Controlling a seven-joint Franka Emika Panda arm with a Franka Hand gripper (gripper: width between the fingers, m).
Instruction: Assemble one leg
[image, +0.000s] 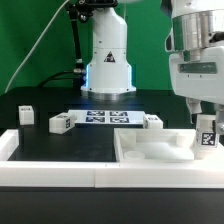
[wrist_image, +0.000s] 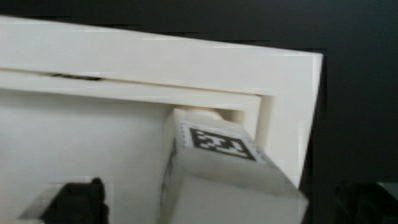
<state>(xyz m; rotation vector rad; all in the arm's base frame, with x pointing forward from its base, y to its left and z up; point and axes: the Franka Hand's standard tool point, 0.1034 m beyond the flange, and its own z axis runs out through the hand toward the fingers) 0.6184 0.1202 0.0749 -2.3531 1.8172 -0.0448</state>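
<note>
On the black bench (image: 60, 145), your white panel (image: 150, 152) lies near-right in the exterior view; the tool (image: 205, 128) is open around the leg (wrist_image: 217, 160) at its far-right corner. It looks light, stiff, smooth: grip flat sides above the tag

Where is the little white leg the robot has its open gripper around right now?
In the exterior view the leg is at the far right, between the open gripper fingers, just above the white panel's right corner.

You're looking at a robotics lab: a green backdrop (image: 40, 40), a black table (image: 40, 100), tagged white parts, and the marker board (image: 108, 118).
</note>
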